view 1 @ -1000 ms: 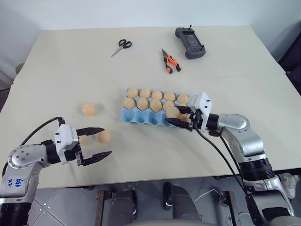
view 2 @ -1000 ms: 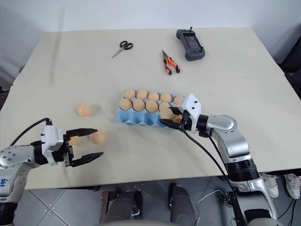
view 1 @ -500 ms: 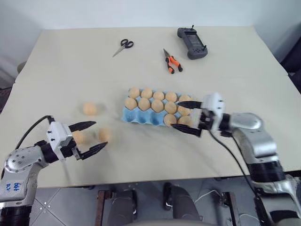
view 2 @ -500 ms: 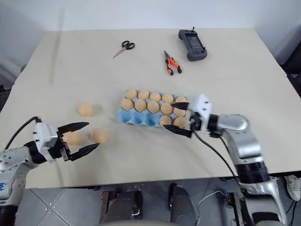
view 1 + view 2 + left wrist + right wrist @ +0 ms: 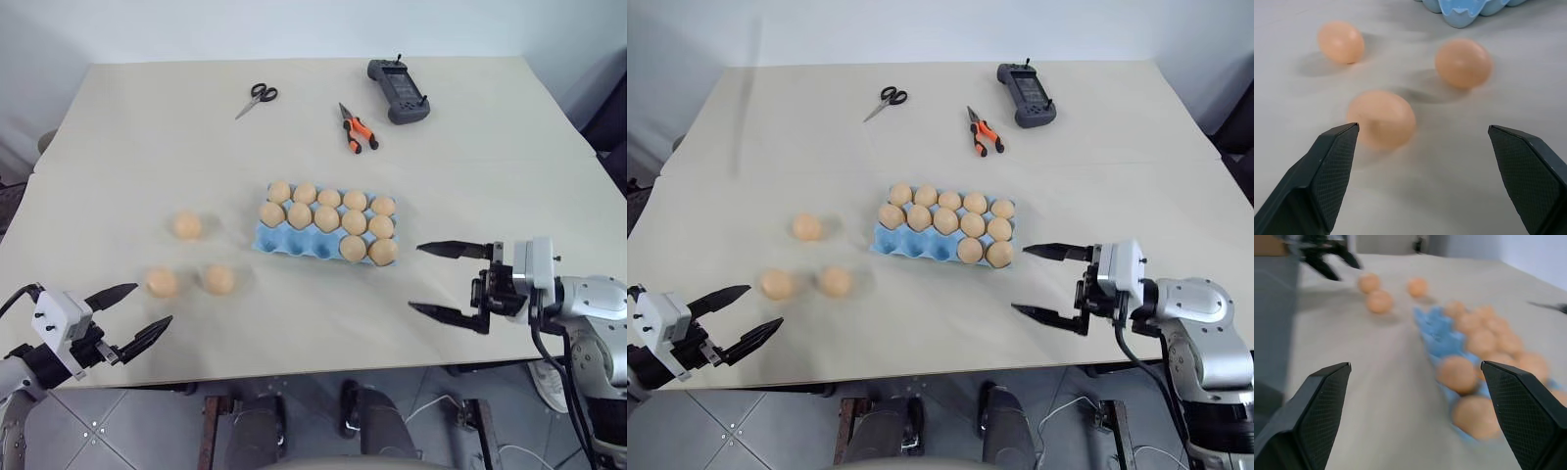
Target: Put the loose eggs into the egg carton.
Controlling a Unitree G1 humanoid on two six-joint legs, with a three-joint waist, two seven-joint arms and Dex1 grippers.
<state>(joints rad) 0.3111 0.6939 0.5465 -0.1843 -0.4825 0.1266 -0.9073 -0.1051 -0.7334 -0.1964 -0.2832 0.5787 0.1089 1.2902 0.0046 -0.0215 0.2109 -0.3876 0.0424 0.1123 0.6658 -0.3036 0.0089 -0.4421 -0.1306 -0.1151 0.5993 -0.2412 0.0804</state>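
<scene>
The light blue egg carton [image 5: 289,242] lies mid-table. Tan eggs fill its back and middle rows, and two more sit at the right end of the front row [image 5: 383,252]. Three loose eggs lie to its left: one [image 5: 186,225] farther back, two [image 5: 162,283] [image 5: 217,279] nearer the front edge. My left gripper [image 5: 154,303] hangs open near the table's front-left edge, short of the nearest egg [image 5: 1382,119]. Right of the carton, my right gripper [image 5: 414,277] stands open and empty, pointing left at it.
Scissors [image 5: 255,98], orange-handled pliers [image 5: 356,127] and a black handheld controller [image 5: 397,88] lie at the back of the table. Bare tabletop surrounds the carton and the loose eggs.
My right gripper opened, left its egg in the carton's front row and drew back to the right. My left gripper pulled back left toward the table's front edge, away from the loose eggs.
</scene>
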